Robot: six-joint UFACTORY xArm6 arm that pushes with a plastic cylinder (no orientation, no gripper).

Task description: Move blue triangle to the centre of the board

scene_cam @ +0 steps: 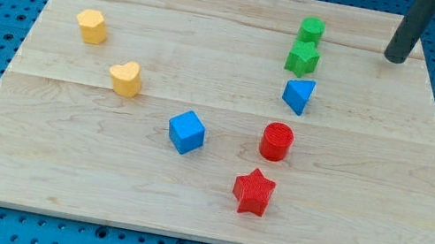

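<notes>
The blue triangle (298, 95) lies on the wooden board (101, 173), right of the board's middle, just below the green star (302, 59). My tip (396, 58) rests near the board's top right corner, up and to the right of the blue triangle, well apart from it and touching no block.
A green cylinder (311, 30) stands above the green star. A red cylinder (277, 141) and a red star (254, 191) lie below the triangle. A blue cube (186, 131) sits near the middle. A yellow pentagon-like block (92, 25) and a yellow heart (125, 78) lie at the left.
</notes>
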